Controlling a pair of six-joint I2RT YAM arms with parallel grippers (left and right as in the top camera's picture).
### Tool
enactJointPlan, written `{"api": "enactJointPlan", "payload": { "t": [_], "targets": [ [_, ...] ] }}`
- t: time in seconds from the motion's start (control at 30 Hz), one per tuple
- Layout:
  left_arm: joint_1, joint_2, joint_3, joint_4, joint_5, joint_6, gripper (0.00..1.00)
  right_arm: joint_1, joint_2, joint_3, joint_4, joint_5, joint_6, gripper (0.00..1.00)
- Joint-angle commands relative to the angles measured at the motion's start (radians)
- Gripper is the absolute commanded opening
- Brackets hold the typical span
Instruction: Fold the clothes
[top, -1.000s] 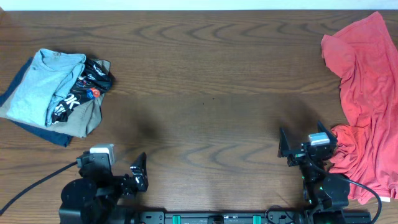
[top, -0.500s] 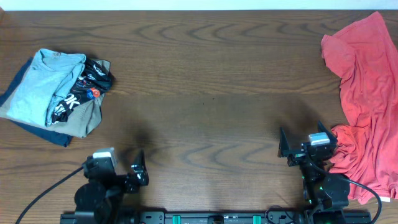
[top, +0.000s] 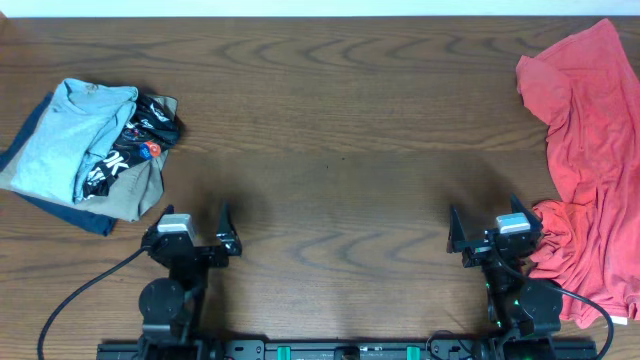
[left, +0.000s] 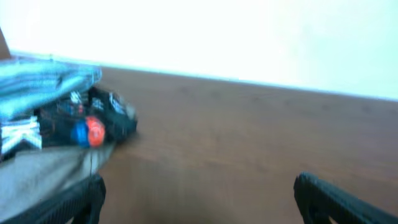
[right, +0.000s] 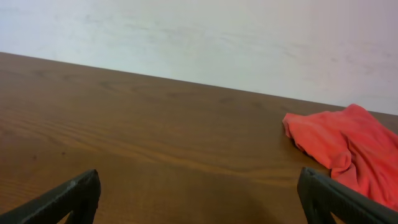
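A folded light blue T-shirt (top: 62, 140) lies on top of a pile at the far left; it shows at the left edge of the left wrist view (left: 37, 87). A coral-red shirt (top: 590, 160) lies crumpled along the right edge and shows in the right wrist view (right: 345, 146). My left gripper (top: 200, 238) is open and empty near the front left, right of and below the pile; its fingers show in the left wrist view (left: 199, 202). My right gripper (top: 490, 232) is open and empty near the front right, just left of the red shirt's lower part.
The pile also holds a black tee with white lettering (top: 135, 145), a khaki garment (top: 135, 190) and a navy garment (top: 60, 210) underneath. The brown wooden table (top: 340, 130) runs to a white wall at the back.
My left arm has moved forward and down, turning its gripper toward the far side of the table. The right arm and the clothes have not moved.
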Motion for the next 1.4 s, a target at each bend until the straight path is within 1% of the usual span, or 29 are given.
{"api": "enactJointPlan", "payload": {
  "t": [0.0,0.07,0.13,0.17,1.37],
  "targets": [
    [0.005,-0.008,-0.072,0.111,-0.013,0.092,0.98,-0.010,-0.006,-0.001,-0.004,0.003,-0.013,0.99],
    [0.006,-0.008,-0.072,0.083,-0.013,0.111,0.98,-0.010,-0.006,-0.001,-0.004,0.003,-0.013,0.99],
    [0.006,-0.008,-0.072,0.019,-0.013,0.111,0.98,-0.010,-0.006,-0.001,-0.004,0.003,-0.013,0.99],
    [0.006,-0.008,-0.072,0.016,-0.011,0.111,0.98,-0.010,-0.006,-0.001,-0.004,0.003,-0.013,0.99],
    [0.006,-0.006,-0.072,0.018,-0.012,0.111,0.98,-0.010,-0.006,-0.001,-0.004,0.003,-0.013,0.99]
  ]
}}
